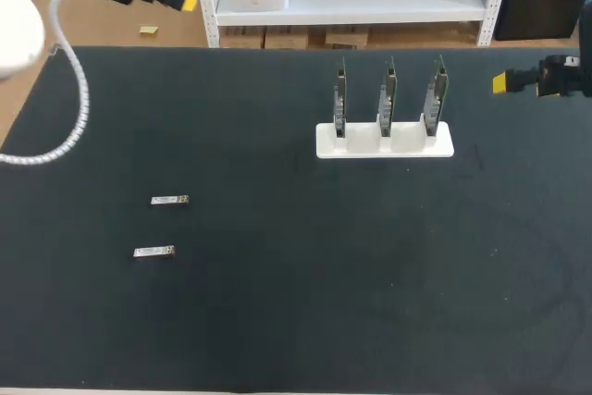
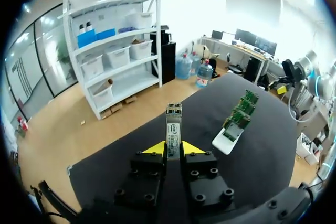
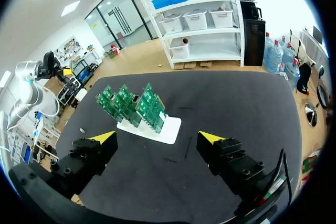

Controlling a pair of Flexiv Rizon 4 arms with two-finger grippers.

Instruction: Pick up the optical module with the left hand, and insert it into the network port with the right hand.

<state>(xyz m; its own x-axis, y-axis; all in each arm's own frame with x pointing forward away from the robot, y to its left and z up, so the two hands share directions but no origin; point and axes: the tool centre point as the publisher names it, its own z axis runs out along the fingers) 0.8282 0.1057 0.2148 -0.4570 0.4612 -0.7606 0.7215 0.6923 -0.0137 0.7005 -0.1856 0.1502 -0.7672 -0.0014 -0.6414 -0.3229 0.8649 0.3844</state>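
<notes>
The optical module [image 2: 174, 124] between the left gripper's [image 2: 174, 149] yellow tips was silver; ahead of the right gripper [image 3: 157, 139] stood green boards [image 3: 131, 103], white stand [image 3: 169, 129], black table [image 3: 236, 108].

Table [image 1: 277, 321]: stand [image 1: 385, 142], two apparent modules [image 1: 169, 201].

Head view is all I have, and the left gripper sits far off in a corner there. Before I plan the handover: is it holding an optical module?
Observer: Yes. In the left wrist view the left gripper is shut on an optical module, which sticks out ahead of it.
Operator: And the right gripper, anything in it?
Observer: No. Its own wrist view shows the right gripper open and empty.
Operator: I see the boards only edge-on. How do they face the right gripper?
Observer: The green circuit boards stand on their white base ahead of it, turned so their broad faces show at an angle.
</notes>
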